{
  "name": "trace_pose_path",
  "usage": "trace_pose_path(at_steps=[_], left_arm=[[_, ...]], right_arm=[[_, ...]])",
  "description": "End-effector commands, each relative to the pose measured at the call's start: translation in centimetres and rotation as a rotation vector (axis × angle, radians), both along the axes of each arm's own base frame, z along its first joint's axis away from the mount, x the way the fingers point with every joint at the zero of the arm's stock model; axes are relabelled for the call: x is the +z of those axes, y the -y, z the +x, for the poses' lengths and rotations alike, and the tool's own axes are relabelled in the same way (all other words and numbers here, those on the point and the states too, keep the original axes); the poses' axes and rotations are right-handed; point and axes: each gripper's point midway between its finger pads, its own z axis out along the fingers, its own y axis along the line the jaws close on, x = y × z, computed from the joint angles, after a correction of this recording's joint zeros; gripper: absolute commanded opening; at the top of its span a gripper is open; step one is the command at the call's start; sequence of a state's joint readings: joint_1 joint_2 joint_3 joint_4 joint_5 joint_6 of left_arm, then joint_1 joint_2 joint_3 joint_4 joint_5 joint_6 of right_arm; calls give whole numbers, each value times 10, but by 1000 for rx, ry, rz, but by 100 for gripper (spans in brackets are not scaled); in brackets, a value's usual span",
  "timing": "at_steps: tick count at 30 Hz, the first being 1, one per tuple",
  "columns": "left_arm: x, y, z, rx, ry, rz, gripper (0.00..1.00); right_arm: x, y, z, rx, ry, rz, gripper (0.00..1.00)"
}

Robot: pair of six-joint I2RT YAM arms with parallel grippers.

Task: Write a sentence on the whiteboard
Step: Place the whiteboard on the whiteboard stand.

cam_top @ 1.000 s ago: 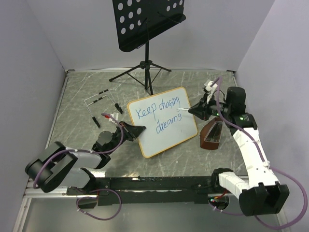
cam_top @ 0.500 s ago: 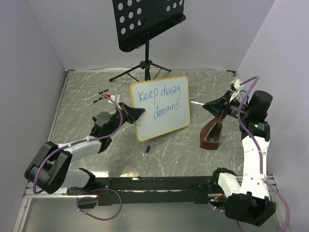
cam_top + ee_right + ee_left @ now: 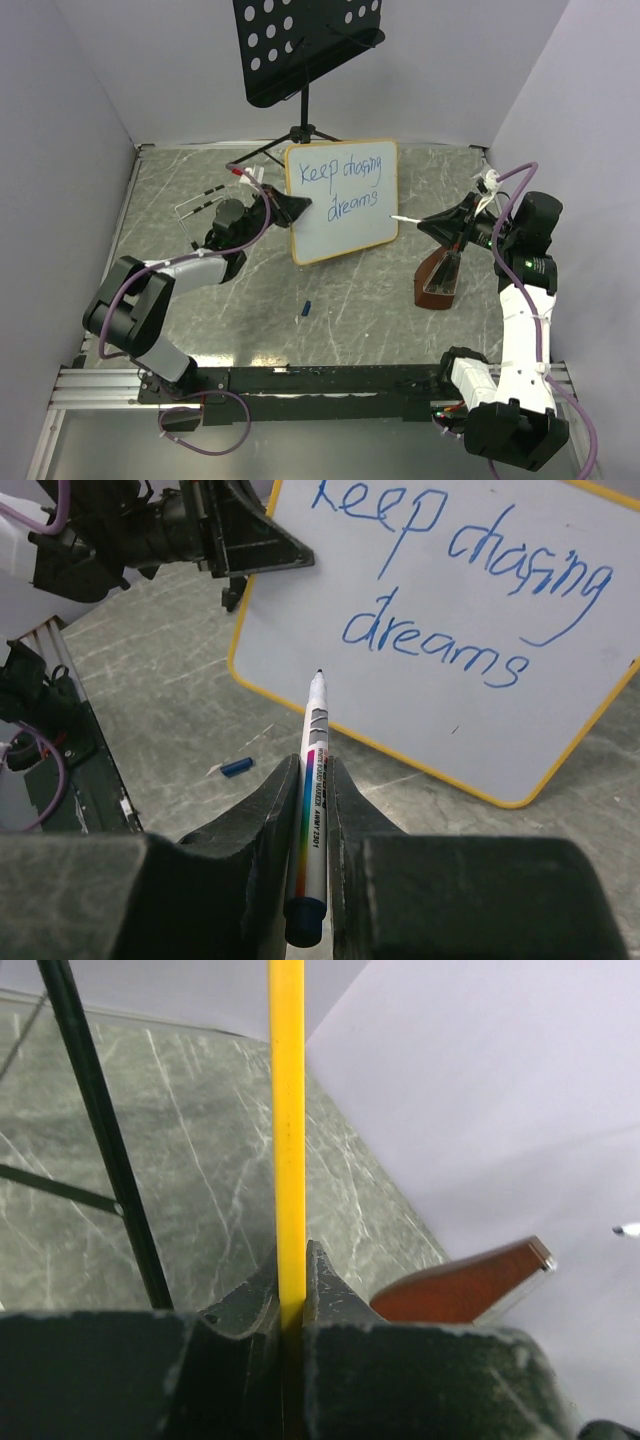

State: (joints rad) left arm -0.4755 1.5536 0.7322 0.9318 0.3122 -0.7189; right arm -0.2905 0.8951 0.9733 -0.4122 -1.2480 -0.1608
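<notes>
Seemingly upright, whiteboard (image 3: 332,236) faces near-right.

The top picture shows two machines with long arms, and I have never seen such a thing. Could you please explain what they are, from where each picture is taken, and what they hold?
They are two robot arms bolted to the near edge of a table. The top picture looks down from above and behind them; the other two come from a camera on each wrist. The left gripper is shut on the side edge of the whiteboard and holds it up; the sentence on it reads "Keep chasing dreams". The right gripper is shut on a marker that points toward the board. On the table lie a small blue piece and a brown tray. A black music stand stands at the back.
</notes>
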Motion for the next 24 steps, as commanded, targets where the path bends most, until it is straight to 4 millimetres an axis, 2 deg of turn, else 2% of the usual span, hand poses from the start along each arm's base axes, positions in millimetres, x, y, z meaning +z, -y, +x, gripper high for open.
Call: trace_pose_path(at_steps=[1,5,6,8,9,10,11,12,14,15,17,18,19,20,21,24], left_arm=[[102,-9,12,26,271,-149,1],[116,-13,7,-17,317,-127,1],[124,-15,0,-32,339,-126,1],[122,-17,-14,-77,351,-102,1],[134,-21,-27,-87,391,-98,1],[126,-21,-35,-110,374,-75,1],[127,-24,-40,-109,385,-60,1],[139,-30,-53,-108,411,-60,1],[129,-38,-59,-86,383,-23,1],[140,-46,-70,-72,407,-25,1],[119,-60,-71,-32,342,24,1],[128,-69,-82,-15,366,25,1],[115,-75,-85,0,332,45,1],[111,-86,-86,33,326,61,1],[110,-94,-97,53,311,73,1],[91,-120,-109,155,267,139,1]], right_arm=[[5,-2,-3,29,40,0,0],[4,-2,-4,29,39,-2,0],[3,-1,-3,27,40,-3,0],[3,-1,-3,29,41,-5,0],[2,-2,-4,31,38,-3,0],[2,-1,-3,31,37,-2,0],[3,-2,-4,34,39,-1,0],[3,-2,-5,34,37,0,0],[4,-2,-5,38,40,1,0],[5,-3,-7,41,46,0,0],[7,-4,-10,47,52,-1,0],[8,-5,-11,50,56,-1,0],[9,-5,-12,50,58,0,0],[9,-6,-13,56,59,2,0],[10,-6,-14,58,61,2,0],[14,-8,-18,72,70,6,0]])
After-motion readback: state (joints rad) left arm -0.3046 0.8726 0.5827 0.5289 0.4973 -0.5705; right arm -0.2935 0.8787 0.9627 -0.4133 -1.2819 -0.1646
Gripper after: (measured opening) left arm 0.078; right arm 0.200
